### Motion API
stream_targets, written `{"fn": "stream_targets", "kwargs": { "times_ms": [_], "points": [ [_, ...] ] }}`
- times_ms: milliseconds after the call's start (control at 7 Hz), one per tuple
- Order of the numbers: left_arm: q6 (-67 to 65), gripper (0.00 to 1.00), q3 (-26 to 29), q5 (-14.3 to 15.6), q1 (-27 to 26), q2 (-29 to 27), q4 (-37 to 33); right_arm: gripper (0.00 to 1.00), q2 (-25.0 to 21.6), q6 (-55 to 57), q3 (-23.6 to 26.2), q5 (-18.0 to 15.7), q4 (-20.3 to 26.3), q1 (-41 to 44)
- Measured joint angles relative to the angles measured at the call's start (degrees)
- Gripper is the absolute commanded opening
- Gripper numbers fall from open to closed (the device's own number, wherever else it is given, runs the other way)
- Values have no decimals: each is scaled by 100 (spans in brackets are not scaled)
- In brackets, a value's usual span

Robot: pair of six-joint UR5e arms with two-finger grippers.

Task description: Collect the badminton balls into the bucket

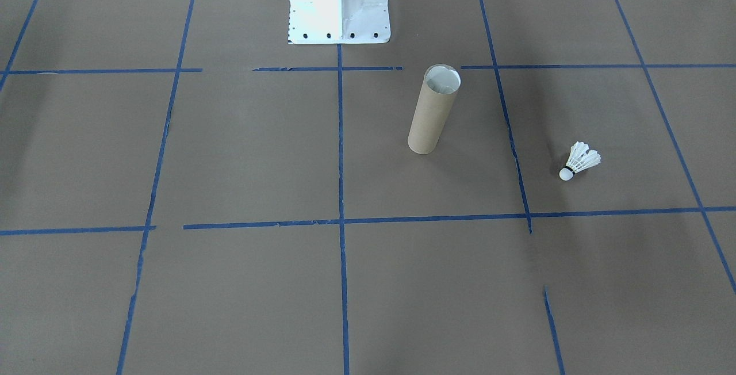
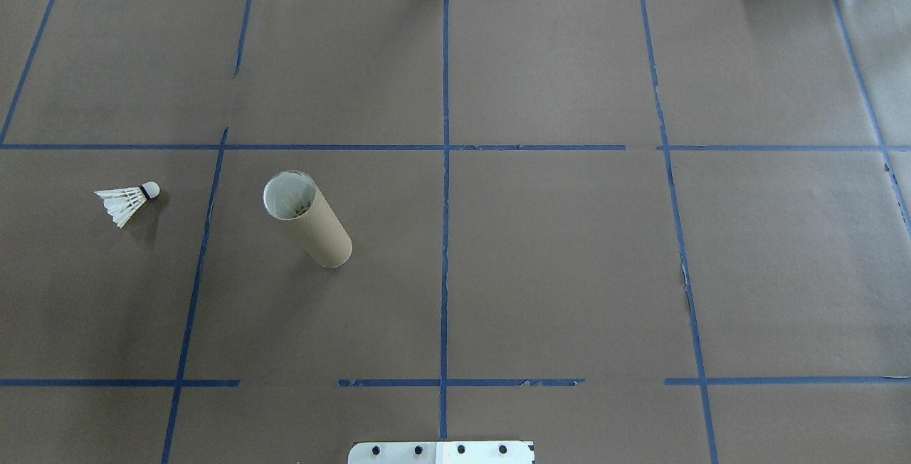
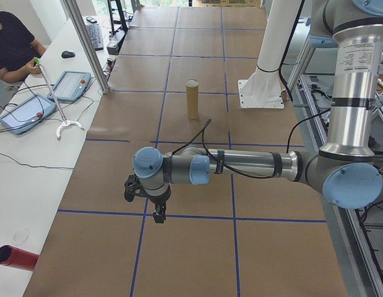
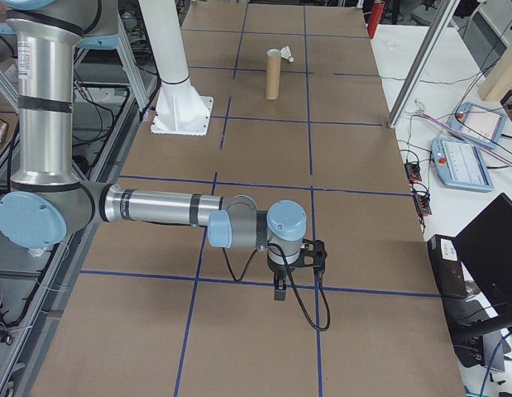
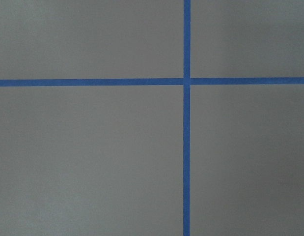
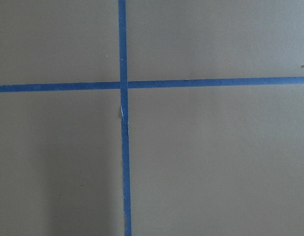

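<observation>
Lying on its side on the brown paper-covered table [image 2: 555, 272], a small white feather shuttlecock with a rounded cork tip and thin dark band [image 2: 128, 201] waits near, but apart from, the tall brown cardboard tube [image 2: 307, 219] that stands upright on the robot's left half of the blue-taped grid. Feathers seem to show down inside the tube's whitish mouth in the overhead view, which may mean at least one shuttlecock is already collected, though that is hard to confirm. The one outside is yet to be picked up and dropped in. The left gripper [image 3: 143, 199] and right gripper [image 4: 295, 266] show only in the side views, each hanging over bare paper well away from both objects; whether either is open or closed cannot be told, and nothing is visibly held.
</observation>
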Motion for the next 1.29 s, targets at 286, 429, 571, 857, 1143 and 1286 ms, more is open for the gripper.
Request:
{"fn": "stream_targets", "kwargs": {
  "times_ms": [286,429,571,857,1143,1286],
  "points": [
    [-33,100,-46,0,-10,4,-52,100,0,0,0,0,0,0],
    [-64,100,-95,-9,-10,-29,-69,100,0,0,0,0,0,0],
    [-276,100,-187,-29,-4,-66,-91,100,0,0,0,0,0,0],
    [-1840,100,-543,-64,210,-86,-604,100,0,0,0,0,0,0],
    [-2982,100,-709,-175,588,-49,-1435,100,0,0,-2,0,0,0],
    [-3248,100,-712,-394,732,-19,-1854,100,0,0,-4,0,0,0]
  ]
}}
